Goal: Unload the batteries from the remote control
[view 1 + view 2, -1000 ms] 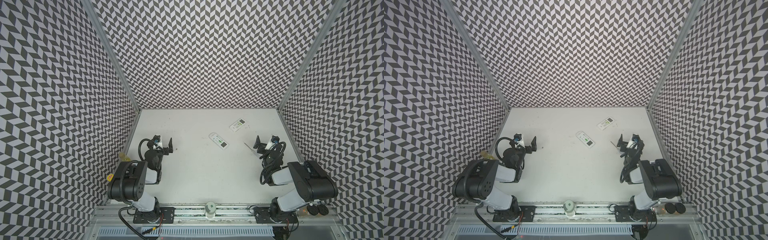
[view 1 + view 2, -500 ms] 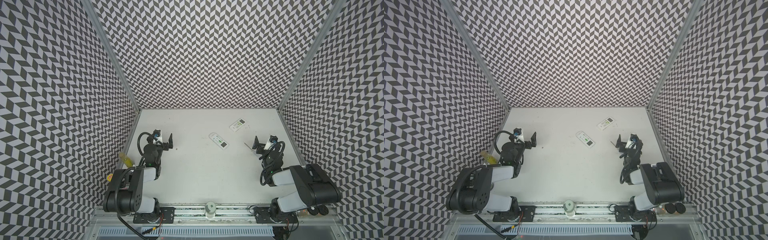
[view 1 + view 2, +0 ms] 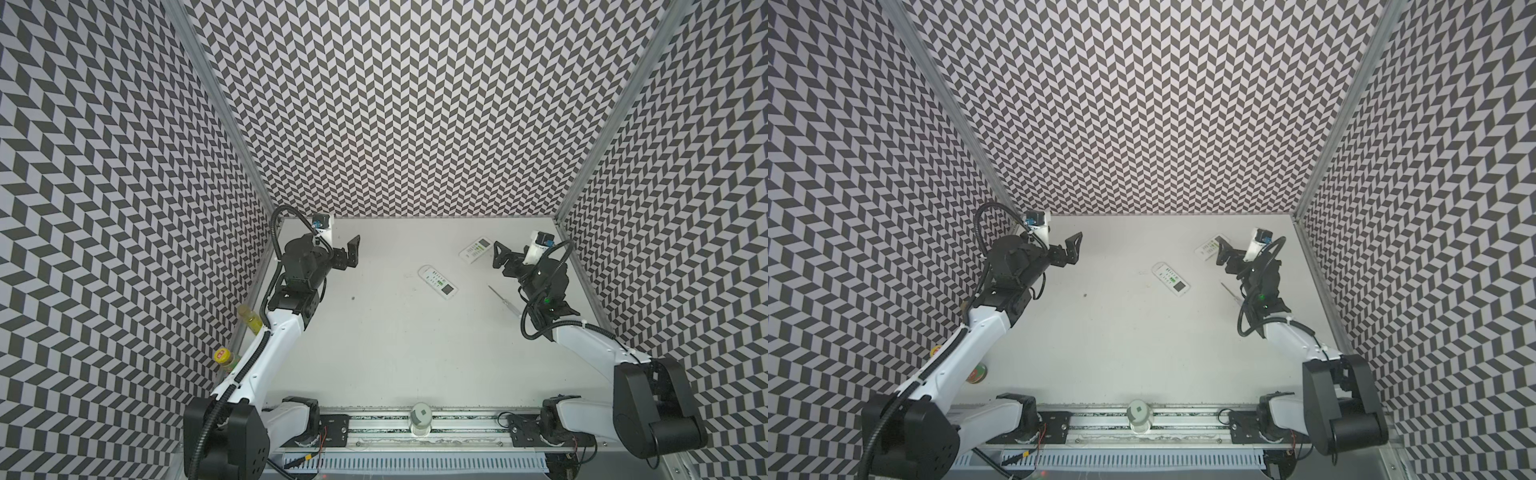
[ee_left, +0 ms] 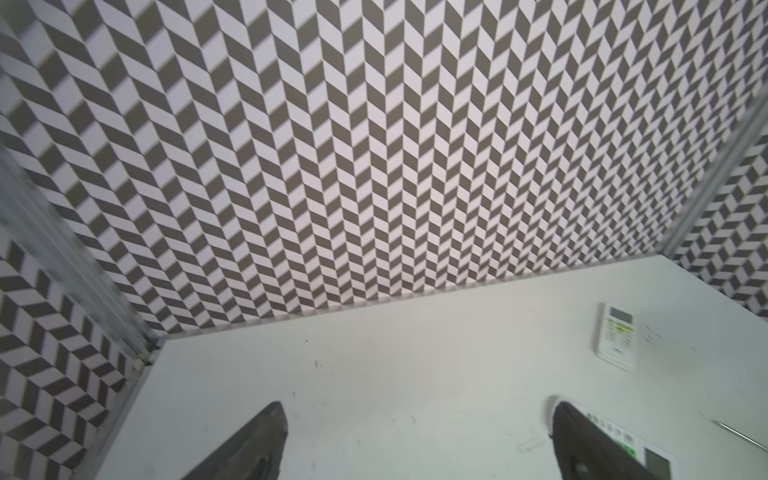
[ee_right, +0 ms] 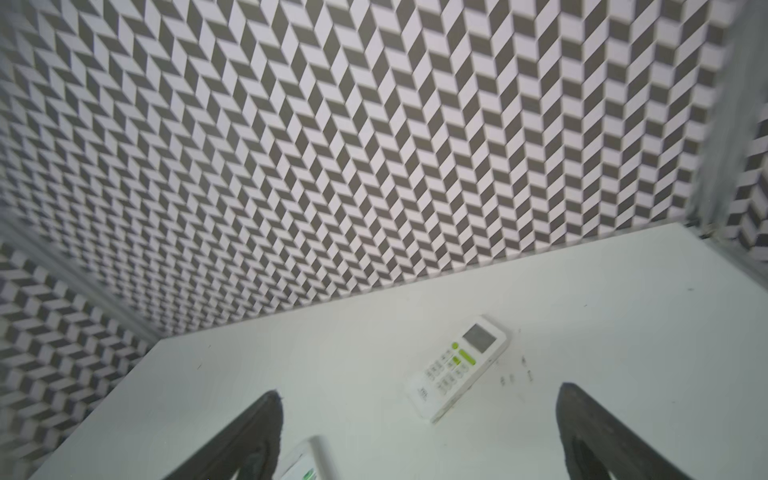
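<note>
Two white remote controls lie face up on the white table. One remote (image 3: pixel 437 282) (image 3: pixel 1170 278) is near the middle, the other remote (image 3: pixel 476 250) (image 3: pixel 1210 248) further back on the right. The batteries are hidden. My left gripper (image 3: pixel 350 253) (image 3: pixel 1073 249) (image 4: pixel 415 440) hovers open and empty at the back left, far from both. My right gripper (image 3: pixel 500 257) (image 3: pixel 1222 255) (image 5: pixel 419 436) hangs open beside the back remote (image 5: pixel 457 365), touching nothing. The middle remote (image 5: pixel 309 461) shows by one right finger and, in the left wrist view, as the middle remote (image 4: pixel 640 449).
A thin screwdriver (image 3: pixel 503 300) (image 3: pixel 1230 291) lies on the table under the right arm. A yellow-capped jar (image 3: pixel 223 357) and a yellowish bottle (image 3: pixel 249 322) stand at the left wall. A white cylinder (image 3: pixel 420 415) sits on the front rail. Patterned walls enclose three sides.
Both arms have unfolded and reached toward the back of the table. The right gripper has come closer to the back remote. Both grippers stay open.
</note>
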`<state>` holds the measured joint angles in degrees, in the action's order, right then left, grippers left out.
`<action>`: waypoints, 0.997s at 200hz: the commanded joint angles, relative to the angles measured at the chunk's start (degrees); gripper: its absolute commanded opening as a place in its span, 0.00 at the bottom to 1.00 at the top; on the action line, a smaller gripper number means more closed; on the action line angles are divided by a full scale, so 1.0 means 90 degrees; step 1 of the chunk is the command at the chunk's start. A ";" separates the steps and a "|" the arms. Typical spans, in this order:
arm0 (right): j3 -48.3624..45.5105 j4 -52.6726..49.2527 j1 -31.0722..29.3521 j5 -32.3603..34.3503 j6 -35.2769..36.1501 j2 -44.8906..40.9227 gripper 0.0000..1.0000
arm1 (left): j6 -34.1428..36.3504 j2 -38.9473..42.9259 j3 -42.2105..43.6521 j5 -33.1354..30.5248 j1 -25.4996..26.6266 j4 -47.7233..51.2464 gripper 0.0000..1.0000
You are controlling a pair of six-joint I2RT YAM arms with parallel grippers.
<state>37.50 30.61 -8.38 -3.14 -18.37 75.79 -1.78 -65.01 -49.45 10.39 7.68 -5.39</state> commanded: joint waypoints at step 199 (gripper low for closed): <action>0.2996 -0.3759 -0.1371 -0.2480 0.1292 0.3941 0.85 | -0.0389 0.0495 0.0893 0.0857 -0.0342 0.0214 1.00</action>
<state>64.45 -3.38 -20.18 -23.09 -7.44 109.16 -5.65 -61.43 -41.25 18.87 4.51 -2.50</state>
